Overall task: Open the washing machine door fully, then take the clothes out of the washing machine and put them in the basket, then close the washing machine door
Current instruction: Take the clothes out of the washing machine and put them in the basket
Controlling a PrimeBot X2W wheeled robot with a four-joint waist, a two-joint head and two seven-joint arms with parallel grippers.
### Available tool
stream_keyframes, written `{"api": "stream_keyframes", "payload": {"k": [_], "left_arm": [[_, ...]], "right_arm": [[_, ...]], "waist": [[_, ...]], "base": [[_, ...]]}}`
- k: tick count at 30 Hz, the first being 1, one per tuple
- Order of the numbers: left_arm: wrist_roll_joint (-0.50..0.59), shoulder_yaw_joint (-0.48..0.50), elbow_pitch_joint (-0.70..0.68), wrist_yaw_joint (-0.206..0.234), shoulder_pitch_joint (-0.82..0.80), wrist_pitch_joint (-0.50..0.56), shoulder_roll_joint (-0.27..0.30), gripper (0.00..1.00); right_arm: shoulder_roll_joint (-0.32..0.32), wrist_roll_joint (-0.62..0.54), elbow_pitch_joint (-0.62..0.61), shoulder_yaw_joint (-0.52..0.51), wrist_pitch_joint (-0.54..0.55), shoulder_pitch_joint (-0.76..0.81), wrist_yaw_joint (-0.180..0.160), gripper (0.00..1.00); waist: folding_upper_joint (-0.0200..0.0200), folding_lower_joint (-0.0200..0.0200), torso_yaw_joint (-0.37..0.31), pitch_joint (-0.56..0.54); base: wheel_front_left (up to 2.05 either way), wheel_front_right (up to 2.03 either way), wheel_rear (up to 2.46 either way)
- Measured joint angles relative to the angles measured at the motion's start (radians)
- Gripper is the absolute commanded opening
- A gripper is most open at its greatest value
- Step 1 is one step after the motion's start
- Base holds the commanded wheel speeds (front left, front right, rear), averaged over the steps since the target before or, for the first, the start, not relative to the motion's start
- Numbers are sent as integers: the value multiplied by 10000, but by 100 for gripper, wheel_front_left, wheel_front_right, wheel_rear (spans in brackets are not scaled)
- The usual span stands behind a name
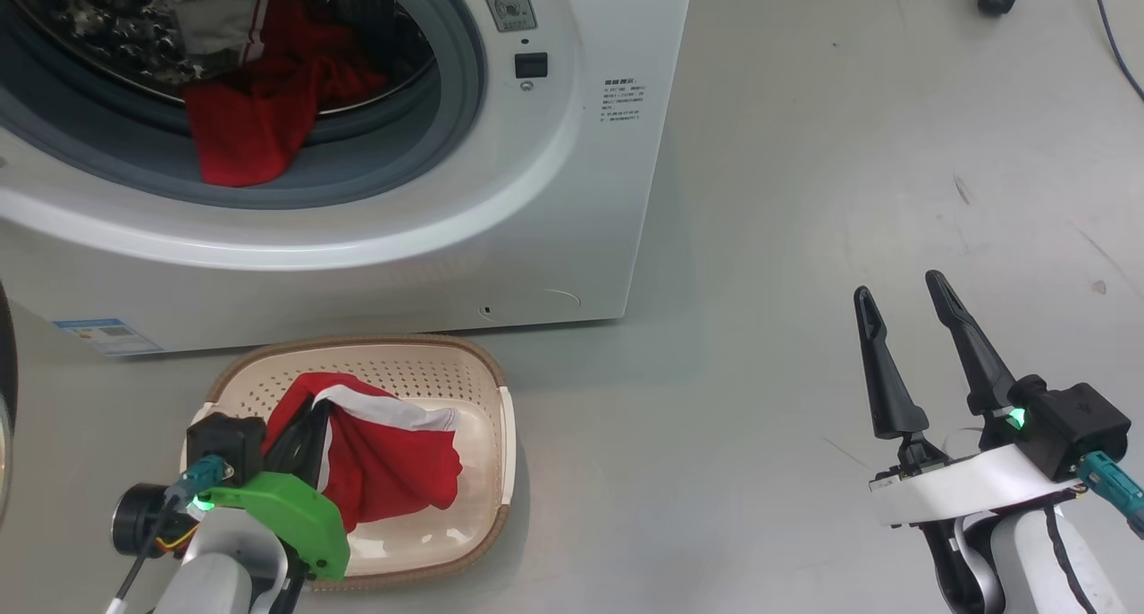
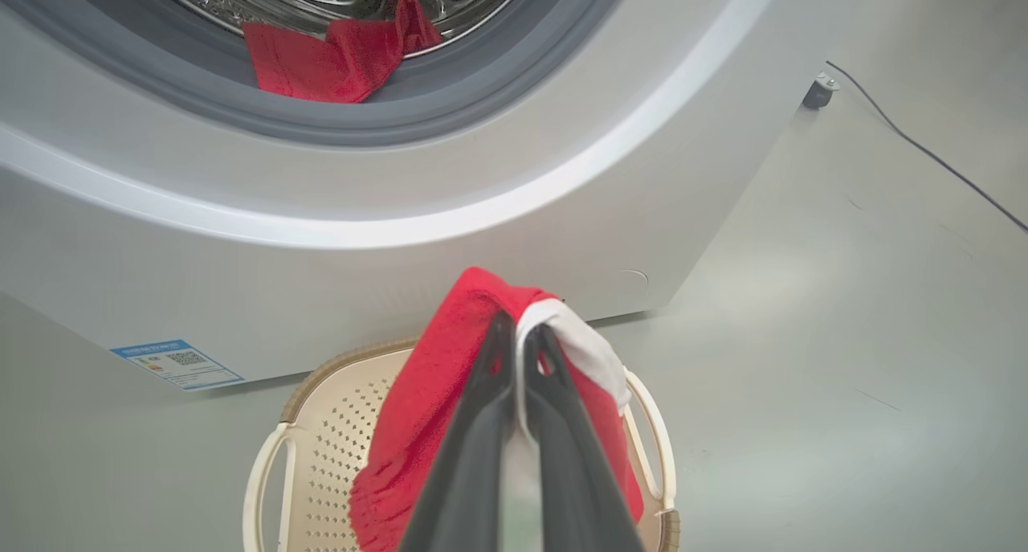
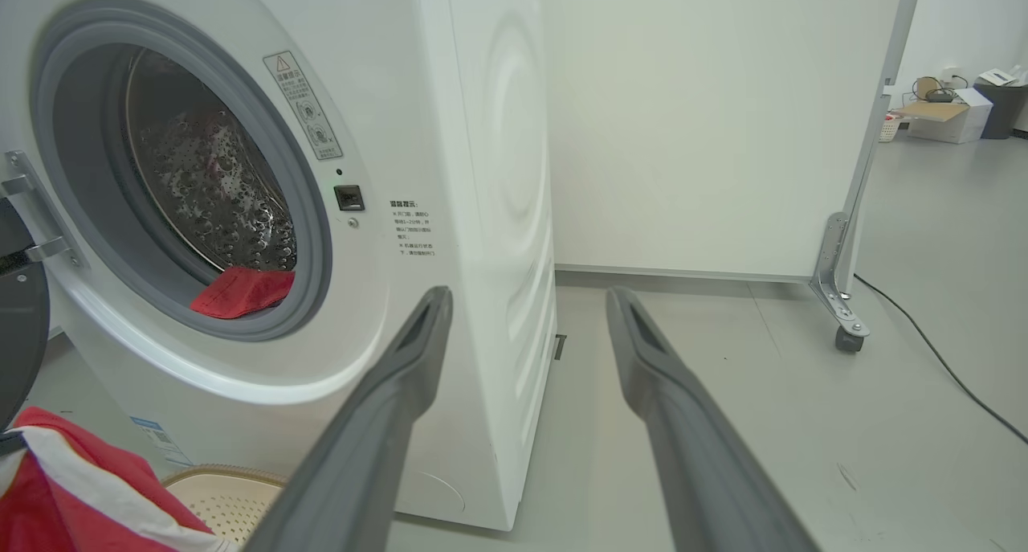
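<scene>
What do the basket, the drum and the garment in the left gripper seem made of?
Basket: cream moulded plastic, faintly glossy, with punched holes; its brown rim looks woven, possibly plastic too. Drum: shiny perforated metal, probably steel. Garment: soft red fabric with white trim, draping in folds from the shut left gripper.

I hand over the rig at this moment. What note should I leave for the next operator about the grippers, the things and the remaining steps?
Left gripper: shut on a red garment, which hangs into the basket; not yet released.
Right gripper: open, empty, over the floor right of the washing machine.
Done: washing machine door is open.
Left: release this garment, fetch the red clothes hanging over the drum mouth, close the door.
</scene>
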Motion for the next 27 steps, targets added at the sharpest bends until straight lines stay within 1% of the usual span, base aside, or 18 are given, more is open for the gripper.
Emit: {"api": "stream_keyframes", "payload": {"k": [8,22,27], "left_arm": [[-6,35,677,4,-139,293,54,0],[-146,397,1802,50,-1166,585,345,0],[-535,840,2211,150,-1571,700,353,0]], "right_arm": [[-48,0,-104,54,0,-191,0,100],[2,12,-280,219,0,-618,2,100],[42,15,-349,199,0,-795,0,100]], "waist": [[0,0,-254,580],[0,0,-932,1737],[0,0,-1190,2207]], "base": [[0,0,0],[0,0,0],[0,0,0]]}}
